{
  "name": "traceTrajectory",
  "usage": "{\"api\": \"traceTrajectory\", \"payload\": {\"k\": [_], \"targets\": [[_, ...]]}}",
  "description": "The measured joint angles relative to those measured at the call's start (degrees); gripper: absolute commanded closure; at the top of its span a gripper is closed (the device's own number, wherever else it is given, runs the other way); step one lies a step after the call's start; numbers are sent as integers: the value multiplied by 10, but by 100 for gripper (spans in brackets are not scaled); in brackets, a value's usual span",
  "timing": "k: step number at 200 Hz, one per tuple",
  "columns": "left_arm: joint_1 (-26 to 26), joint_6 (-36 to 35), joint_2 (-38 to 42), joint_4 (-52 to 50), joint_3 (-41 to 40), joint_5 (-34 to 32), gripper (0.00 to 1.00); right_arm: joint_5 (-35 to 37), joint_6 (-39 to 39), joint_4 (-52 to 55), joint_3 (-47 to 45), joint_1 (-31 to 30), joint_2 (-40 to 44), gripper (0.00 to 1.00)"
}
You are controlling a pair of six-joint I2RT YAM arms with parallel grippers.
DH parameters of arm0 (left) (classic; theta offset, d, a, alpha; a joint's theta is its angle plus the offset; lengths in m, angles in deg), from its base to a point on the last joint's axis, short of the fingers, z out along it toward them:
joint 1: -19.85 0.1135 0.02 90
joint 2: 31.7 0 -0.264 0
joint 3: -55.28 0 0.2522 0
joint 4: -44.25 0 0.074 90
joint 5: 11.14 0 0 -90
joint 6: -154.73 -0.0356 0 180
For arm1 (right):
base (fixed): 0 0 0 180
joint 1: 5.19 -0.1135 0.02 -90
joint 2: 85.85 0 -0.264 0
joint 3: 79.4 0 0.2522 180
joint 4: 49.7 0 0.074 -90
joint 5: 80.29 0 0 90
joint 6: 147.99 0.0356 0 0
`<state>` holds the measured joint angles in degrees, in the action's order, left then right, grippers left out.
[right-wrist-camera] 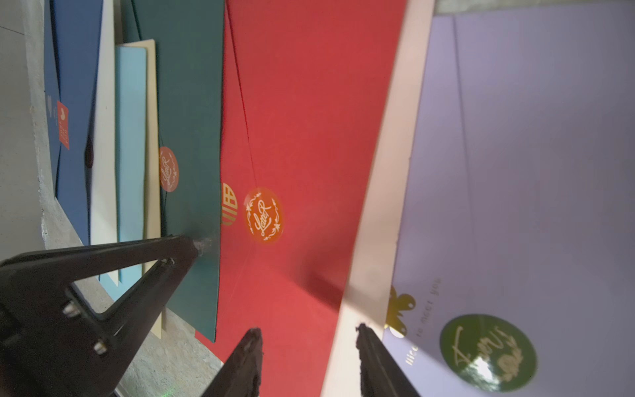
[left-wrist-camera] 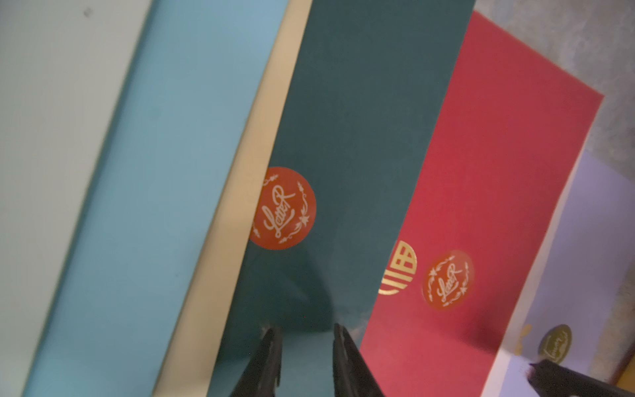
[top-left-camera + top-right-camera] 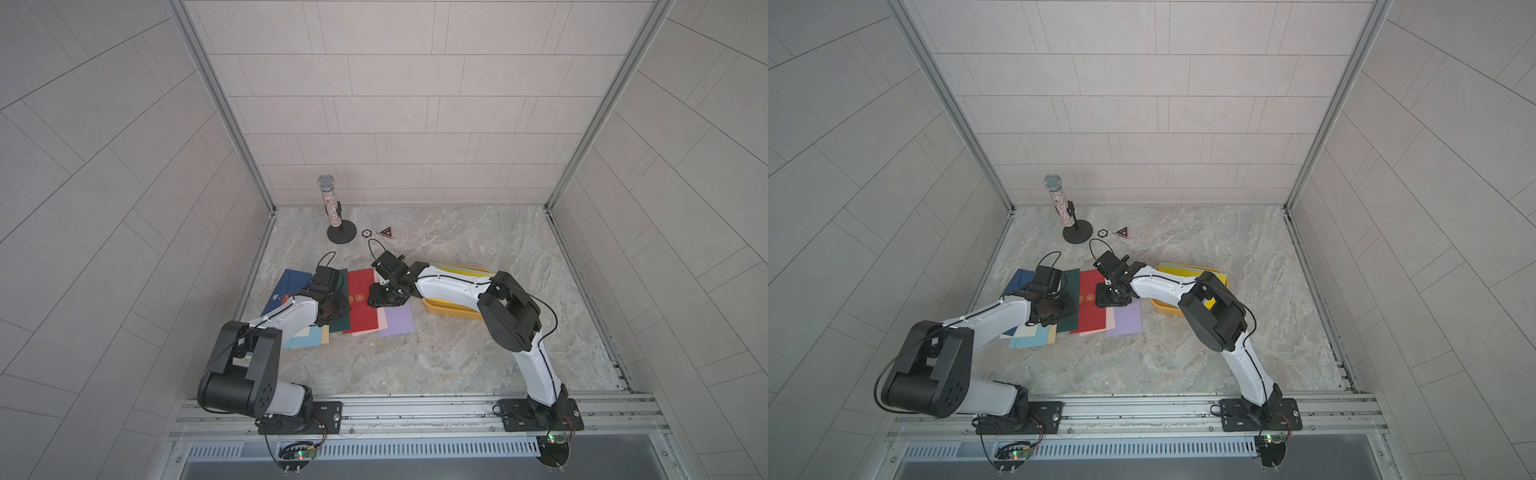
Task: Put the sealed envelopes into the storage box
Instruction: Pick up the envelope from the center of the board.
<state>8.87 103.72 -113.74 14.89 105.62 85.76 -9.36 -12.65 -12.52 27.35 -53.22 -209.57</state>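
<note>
Several sealed envelopes lie fanned and overlapping on the marble table: navy, light blue, cream, dark green, red, pink and lilac. My left gripper is down on the dark green envelope, fingertips a little apart and nothing between them. My right gripper is open, straddling the edge where red meets pink. The mustard-yellow storage box sits to the right under my right arm, with yellow and light green envelopes in it.
A glittery microphone stands on a black round base at the back left. Beside it lie a small black round badge and a triangular one. Tiled walls close in both sides and the back.
</note>
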Motion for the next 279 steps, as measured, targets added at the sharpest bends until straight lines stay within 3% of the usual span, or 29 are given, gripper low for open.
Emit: {"api": "traceTrajectory", "payload": {"k": [133,199,253,279], "targets": [[0,2,-10,45,-6,14,68,-42,32,-46,-16,3,-15,51],[3,2,-12,61,-9,19,68,-92,88,-96,-20,20,-15,55],[4,2,-12,64,-11,20,68,-125,121,-157,-47,20,-15,70],[4,2,-12,64,-11,20,68,-135,128,-170,-53,18,-15,88]]}}
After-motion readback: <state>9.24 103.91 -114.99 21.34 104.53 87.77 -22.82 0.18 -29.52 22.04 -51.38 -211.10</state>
